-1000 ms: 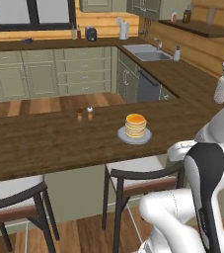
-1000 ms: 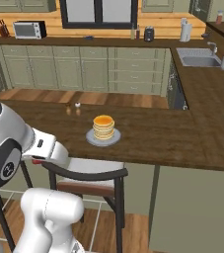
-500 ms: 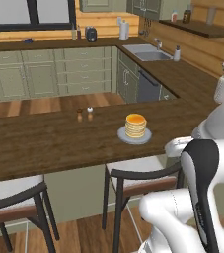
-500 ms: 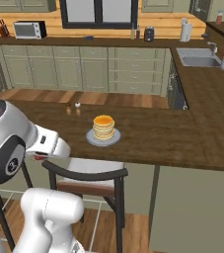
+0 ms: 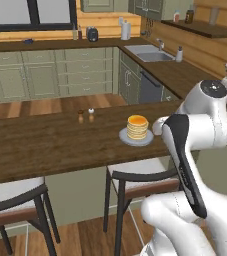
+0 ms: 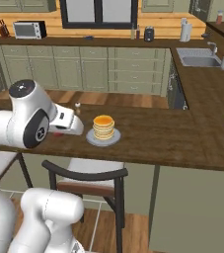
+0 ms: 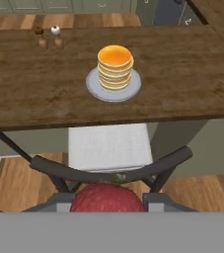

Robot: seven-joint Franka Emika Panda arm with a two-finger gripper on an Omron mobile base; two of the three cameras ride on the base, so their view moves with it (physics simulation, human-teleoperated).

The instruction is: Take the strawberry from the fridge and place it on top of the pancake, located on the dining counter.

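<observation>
The strawberry [image 7: 108, 198] is seen pinched between the fingers [image 7: 154, 201] at the bottom of the hand view, held in the air above a stool [image 7: 108, 148] on the near side of the desk [image 7: 182, 84]. The pancake [image 7: 115, 65] is stacked on a grey plate [image 7: 96, 89] near the desk's front edge, with its top bare; two small shakers [image 7: 48, 36] stand well apart from it, towards the far side. The placing step is judged to be at hand, with only the carry and release left.

To do it well, the berry should be brought forward and kept higher than the stack, so that the stack's side is not struck. It should be centred over the orange top, then lowered until it is just touching. Only then should the fingers be spread, and slowly, since a small round fruit is likely to roll off a smooth top if dropped. The hand should afterwards be lifted straight up.
</observation>
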